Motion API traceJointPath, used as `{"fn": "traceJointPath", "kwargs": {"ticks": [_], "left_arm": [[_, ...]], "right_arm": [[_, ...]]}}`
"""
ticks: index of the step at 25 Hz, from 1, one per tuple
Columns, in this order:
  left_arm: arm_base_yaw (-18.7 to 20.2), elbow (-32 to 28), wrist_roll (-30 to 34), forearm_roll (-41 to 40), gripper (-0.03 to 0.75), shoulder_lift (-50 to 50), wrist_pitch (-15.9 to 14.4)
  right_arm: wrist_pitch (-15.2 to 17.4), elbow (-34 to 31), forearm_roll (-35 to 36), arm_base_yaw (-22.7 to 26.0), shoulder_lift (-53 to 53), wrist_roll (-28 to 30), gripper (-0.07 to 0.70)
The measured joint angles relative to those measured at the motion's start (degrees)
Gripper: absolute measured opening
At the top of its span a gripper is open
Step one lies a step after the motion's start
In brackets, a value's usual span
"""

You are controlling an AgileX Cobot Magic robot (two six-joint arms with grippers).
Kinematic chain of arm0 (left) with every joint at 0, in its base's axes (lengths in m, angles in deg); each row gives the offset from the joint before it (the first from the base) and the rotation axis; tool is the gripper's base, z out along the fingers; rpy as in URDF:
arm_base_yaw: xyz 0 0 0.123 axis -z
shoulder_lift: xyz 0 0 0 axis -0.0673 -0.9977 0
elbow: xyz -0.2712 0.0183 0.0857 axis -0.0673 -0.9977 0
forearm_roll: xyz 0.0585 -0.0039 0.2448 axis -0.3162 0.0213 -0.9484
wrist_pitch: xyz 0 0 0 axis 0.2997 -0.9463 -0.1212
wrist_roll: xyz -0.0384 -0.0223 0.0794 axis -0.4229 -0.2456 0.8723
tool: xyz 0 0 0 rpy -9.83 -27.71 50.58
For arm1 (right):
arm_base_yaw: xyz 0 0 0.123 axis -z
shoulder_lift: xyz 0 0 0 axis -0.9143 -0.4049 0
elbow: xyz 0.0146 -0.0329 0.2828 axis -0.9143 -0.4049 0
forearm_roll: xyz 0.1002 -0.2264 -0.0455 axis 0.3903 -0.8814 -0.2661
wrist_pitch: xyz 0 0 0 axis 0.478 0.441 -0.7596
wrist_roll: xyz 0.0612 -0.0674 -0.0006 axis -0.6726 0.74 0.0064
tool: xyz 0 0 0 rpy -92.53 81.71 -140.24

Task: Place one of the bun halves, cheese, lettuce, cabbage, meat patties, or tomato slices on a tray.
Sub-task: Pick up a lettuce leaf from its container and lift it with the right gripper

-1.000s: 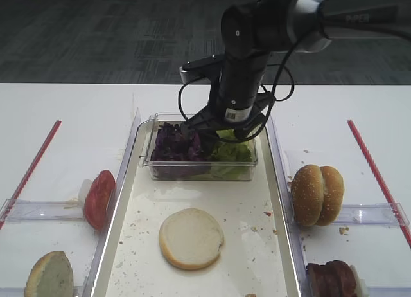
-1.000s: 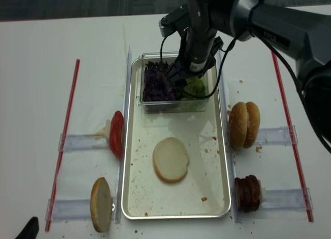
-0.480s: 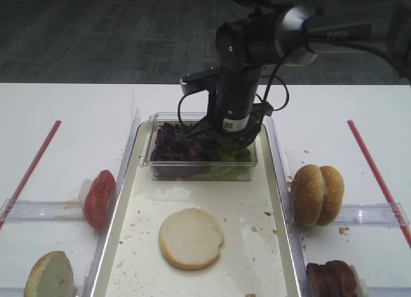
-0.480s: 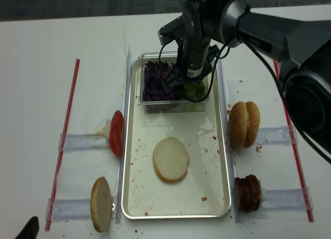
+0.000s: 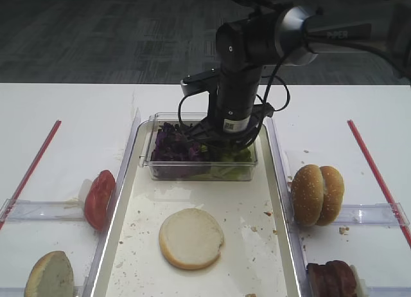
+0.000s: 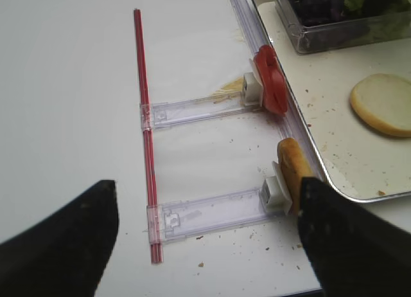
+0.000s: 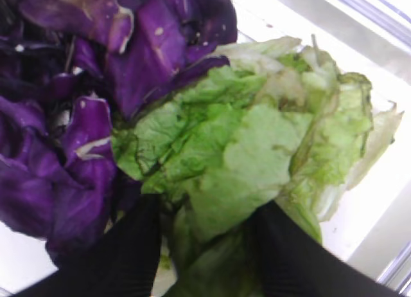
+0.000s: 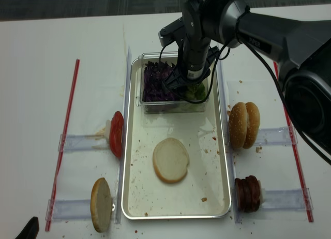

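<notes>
Right wrist view shows the right gripper's (image 7: 202, 252) black fingers (image 7: 125, 255) straddling the ruffled light-green lettuce (image 7: 257, 149), beside the shredded dark purple cabbage (image 7: 58, 117) in the small clear plastic tub (image 5: 200, 168); whether they grip yet, I cannot tell. Grasping seems in hand; next comes closing firmly, lifting clear, and moving above the cream-white rectangular tray (image 5: 257, 245), where a pale round bun half (image 5: 191, 238) lies. A white table (image 5: 70, 117) holds everything, dark carpet (image 5: 96, 33) behind. The left gripper (image 6: 205, 245) hangs open.

Green lettuce (image 7: 257, 149) — purple cabbage (image 7: 77, 117) — cream tray (image 8: 207, 166).
</notes>
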Motion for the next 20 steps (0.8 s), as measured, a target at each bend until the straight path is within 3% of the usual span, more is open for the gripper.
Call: {"fn": "traceJointPath", "kwargs": {"ticks": [14,20], "left_arm": [[0.00,0.00,0.00,0.00,0.562,0.00,0.00],[0.00,0.00,0.00,0.00,0.562,0.00,0.00]], "right_arm": [[0.51,0.00,0.10,0.00,0.00,-0.12,0.092],[0.61,0.00,0.00,0.00,0.00,-0.25,0.071]]}}
